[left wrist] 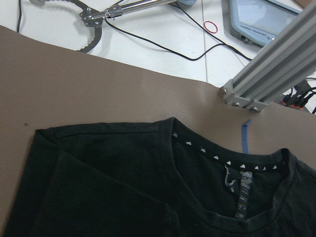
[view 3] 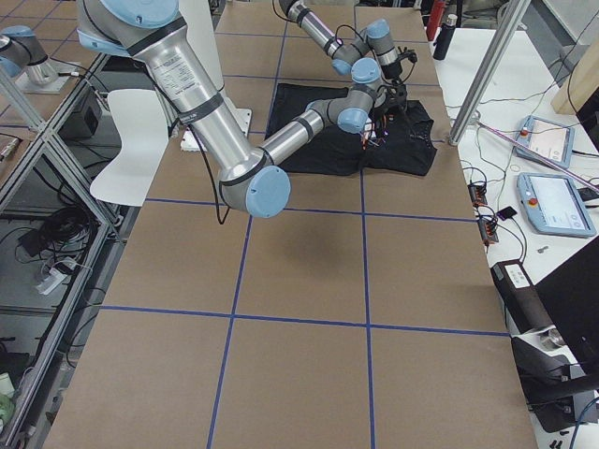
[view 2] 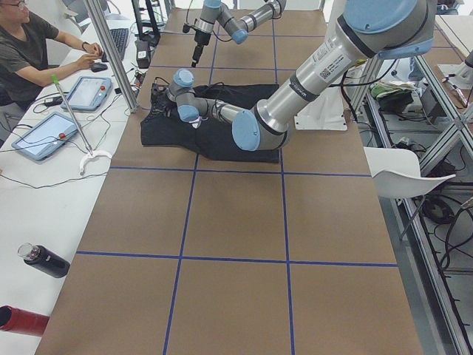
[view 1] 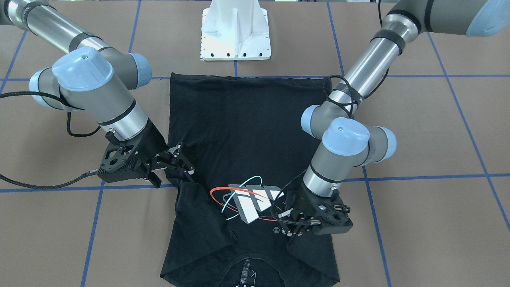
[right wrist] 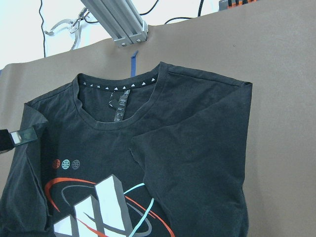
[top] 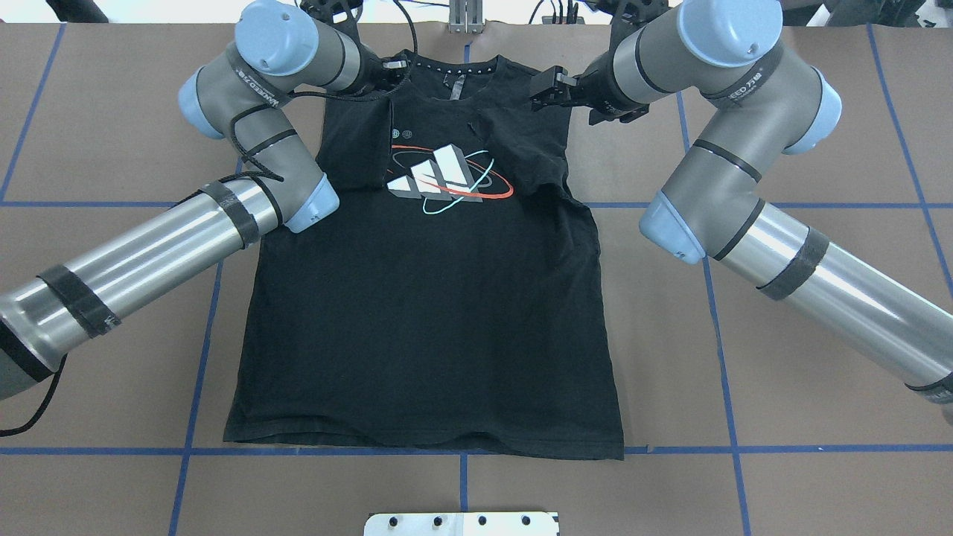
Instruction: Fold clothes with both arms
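The black T-shirt (top: 424, 313) lies flat, chest up, its orbit logo (top: 447, 175) showing and the collar at the far edge. Both short sleeves are folded inward over the chest. My left gripper (top: 392, 72) holds the folded sleeve near the collar, its jaws nearly shut; it is on the right of the front-facing view (view 1: 287, 226). My right gripper (top: 546, 88) is over the other shoulder, jaws apart and empty; it also shows in the front-facing view (view 1: 186, 160). The collar shows at the lower right of the left wrist view (left wrist: 222, 158).
The white pedestal (view 1: 236, 34) stands just behind the shirt's hem. An aluminium post (right wrist: 118, 22) rises past the collar at the table's far edge. An operator (view 2: 29, 52) and tablets (view 2: 92, 92) are at a side bench. Blue tape lines grid the brown table (top: 744, 372).
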Controlling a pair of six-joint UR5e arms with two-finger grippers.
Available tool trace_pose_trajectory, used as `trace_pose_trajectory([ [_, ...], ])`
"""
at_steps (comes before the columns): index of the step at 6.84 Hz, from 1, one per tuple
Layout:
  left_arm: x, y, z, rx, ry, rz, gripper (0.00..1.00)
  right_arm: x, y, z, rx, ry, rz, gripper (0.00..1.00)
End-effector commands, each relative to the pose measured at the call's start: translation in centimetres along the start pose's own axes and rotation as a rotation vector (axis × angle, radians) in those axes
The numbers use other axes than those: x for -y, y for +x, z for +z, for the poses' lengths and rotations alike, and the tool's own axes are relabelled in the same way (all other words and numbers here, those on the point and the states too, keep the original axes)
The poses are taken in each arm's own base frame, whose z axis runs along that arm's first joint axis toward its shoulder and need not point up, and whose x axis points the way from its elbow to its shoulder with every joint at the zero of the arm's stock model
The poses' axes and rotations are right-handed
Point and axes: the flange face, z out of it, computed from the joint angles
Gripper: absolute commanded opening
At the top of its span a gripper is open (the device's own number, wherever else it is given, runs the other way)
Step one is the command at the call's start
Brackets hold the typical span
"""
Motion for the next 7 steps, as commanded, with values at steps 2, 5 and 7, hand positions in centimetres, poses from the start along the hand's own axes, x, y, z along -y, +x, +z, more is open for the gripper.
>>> trace_pose_trajectory([
  [2,-0.4,0.1,0.2,-0.004,-0.001,0.0,0.99,0.2,0.5,-0.1,-0.005,0.003,0.009,0.99],
  [5,2.7,0.3,-2.5,-0.056,0.04,-0.006,1.0,0.0,0.6,0.1,0.001,-0.025,0.013,1.0],
  [7,0.9,-4.6,-8.2,-0.14,-0.054,0.008,1.0,-0.2,0.8,-1.7,0.051,-0.125,0.058,1.0],
])
